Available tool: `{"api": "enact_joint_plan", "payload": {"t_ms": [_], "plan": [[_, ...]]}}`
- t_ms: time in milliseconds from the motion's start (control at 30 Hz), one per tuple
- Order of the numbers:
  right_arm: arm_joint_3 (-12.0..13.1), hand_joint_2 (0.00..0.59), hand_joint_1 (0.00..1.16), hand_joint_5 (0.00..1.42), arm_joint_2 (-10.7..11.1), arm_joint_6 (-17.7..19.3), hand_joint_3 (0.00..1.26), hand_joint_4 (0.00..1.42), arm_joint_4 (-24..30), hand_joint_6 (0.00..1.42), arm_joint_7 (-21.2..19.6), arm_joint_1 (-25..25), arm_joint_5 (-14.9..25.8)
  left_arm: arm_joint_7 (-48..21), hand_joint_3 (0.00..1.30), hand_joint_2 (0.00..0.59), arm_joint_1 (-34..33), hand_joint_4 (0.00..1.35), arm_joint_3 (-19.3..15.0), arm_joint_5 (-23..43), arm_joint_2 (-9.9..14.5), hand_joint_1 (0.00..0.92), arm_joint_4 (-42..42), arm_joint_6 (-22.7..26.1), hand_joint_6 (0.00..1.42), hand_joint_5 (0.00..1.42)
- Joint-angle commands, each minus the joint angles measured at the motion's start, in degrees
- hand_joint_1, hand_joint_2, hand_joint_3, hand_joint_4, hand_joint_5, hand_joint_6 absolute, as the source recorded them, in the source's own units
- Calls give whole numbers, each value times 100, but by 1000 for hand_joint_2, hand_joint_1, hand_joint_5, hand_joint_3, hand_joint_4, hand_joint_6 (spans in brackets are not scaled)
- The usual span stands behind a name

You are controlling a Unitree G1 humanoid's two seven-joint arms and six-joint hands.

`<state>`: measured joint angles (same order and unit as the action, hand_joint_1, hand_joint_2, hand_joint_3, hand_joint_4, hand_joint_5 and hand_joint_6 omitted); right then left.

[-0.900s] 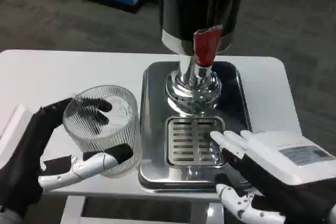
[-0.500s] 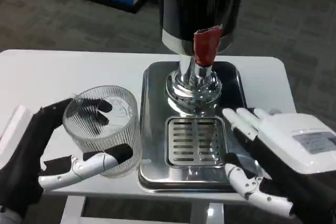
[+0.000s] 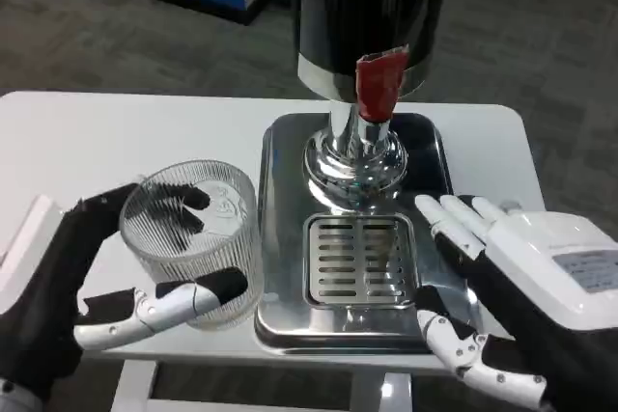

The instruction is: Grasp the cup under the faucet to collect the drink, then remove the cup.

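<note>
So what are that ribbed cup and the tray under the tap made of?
The cup looks like clear glass or hard plastic: see-through, with fine vertical ribs, and the left hand shows through it. The tray with its slotted grate looks like polished metal, probably stainless steel, since it mirrors its surroundings.

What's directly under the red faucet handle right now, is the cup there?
No. Under the red faucet handle sit the chrome spout base and the bare slotted drip grate. The ribbed glass cup stands left of the steel tray, held by the left hand. The dispenser column hides part of the tray's rear.
</note>
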<state>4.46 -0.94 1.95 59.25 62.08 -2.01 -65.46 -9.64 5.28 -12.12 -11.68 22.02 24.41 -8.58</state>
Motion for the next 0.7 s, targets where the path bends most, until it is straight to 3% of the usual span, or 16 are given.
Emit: {"api": "enact_joint_plan", "payload": {"t_ms": [33, 367, 700], "plan": [[29, 569, 164, 0, -27, -35, 0, 0, 75, 0, 80, -4, 35, -29, 630, 217, -52, 618, 101, 39, -28, 617, 142, 41, 243, 595], [-19, 564, 170, 0, -13, -291, 0, 0, 75, 0, 182, -65, -2, 40, 630, 217, -480, 618, 596, -142, -134, 617, -164, 124, 243, 595], [6, 555, 171, 0, -5, -405, 0, 0, 75, 0, 180, -31, 48, 1, 629, 213, -1375, 618, 1241, -379, -188, 610, -1230, -125, 242, 595]]}}
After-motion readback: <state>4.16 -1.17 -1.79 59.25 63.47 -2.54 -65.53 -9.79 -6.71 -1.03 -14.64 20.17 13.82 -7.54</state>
